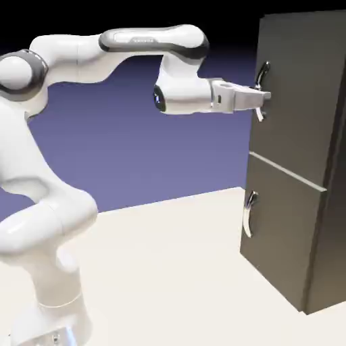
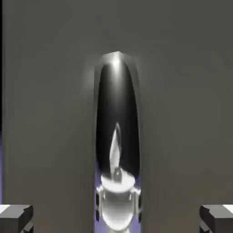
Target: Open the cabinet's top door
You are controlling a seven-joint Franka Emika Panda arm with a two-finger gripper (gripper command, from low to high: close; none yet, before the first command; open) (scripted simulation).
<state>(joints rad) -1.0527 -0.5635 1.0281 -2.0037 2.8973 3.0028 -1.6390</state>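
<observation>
The tall dark grey-brown cabinet (image 1: pixel 324 223) stands at the exterior view's right. Its top door (image 1: pixel 297 115) looks flush and carries a curved silver handle (image 1: pixel 263 71). My gripper (image 1: pixel 261 96) reaches level from the left and sits at that handle's middle. In the hand view the handle (image 2: pixel 117 132) runs up the centre as a shiny dark bar against the door panel (image 2: pixel 45 113). It lies between my gripper's (image 2: pixel 116 218) two grey fingertips (image 2: pixel 16 217), which stand wide apart at the bottom corners, clear of the bar. The gripper is open, straddling the handle.
Below the top door is the shorter lower door (image 1: pixel 280 236) with its own smaller silver handle (image 1: pixel 249 213). The cabinet stands on a pale table (image 1: pixel 169 270). My arm's base (image 1: pixel 51 297) rises at the lower left.
</observation>
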